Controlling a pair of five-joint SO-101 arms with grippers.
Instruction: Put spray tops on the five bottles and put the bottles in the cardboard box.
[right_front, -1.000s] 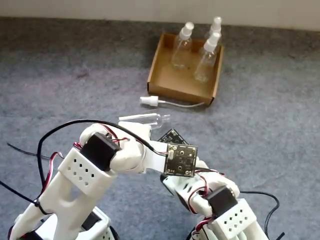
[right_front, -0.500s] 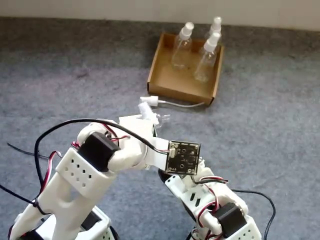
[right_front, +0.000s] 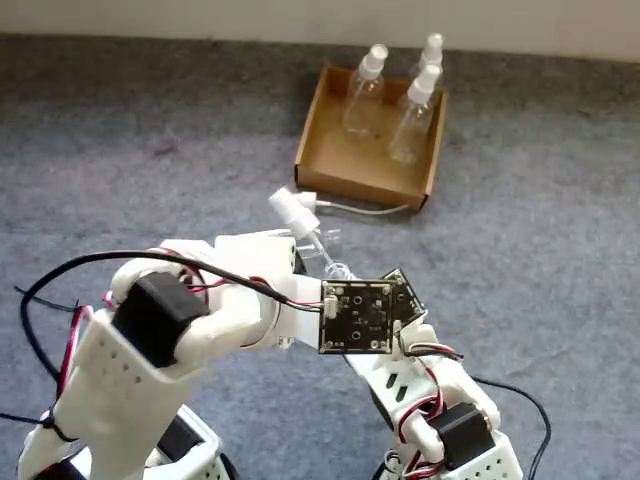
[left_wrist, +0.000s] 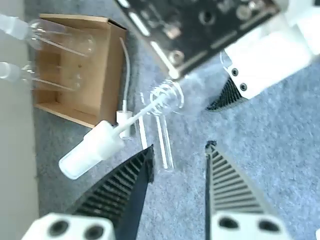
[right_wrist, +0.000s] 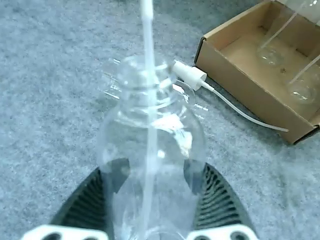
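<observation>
My right gripper (right_wrist: 150, 170) is shut on a clear bottle (right_wrist: 150, 135), held just above the carpet with its neck (right_front: 340, 270) toward the box. A white spray top (right_front: 288, 208) sticks out of that neck at a slant, its thin tube (right_wrist: 147, 75) running down inside. My left gripper (left_wrist: 178, 148) is open just short of this spray top (left_wrist: 92, 150), touching nothing. The cardboard box (right_front: 340, 165) holds three upright bottles (right_front: 363, 95) with spray tops on. A second clear bottle (left_wrist: 162, 142) lies on the carpet under the held one, beside a loose spray top (right_wrist: 190, 74).
The loose spray top's long tube (right_front: 365, 209) trails along the box's near wall. Grey carpet (right_front: 150, 170) lies open to the left of the box and to its right (right_front: 540, 200). The two arms crowd together in the near middle.
The left arm has risen a little. The slanted spray top in the held bottle's neck has come into sight from under it. The right arm has risen slightly.
</observation>
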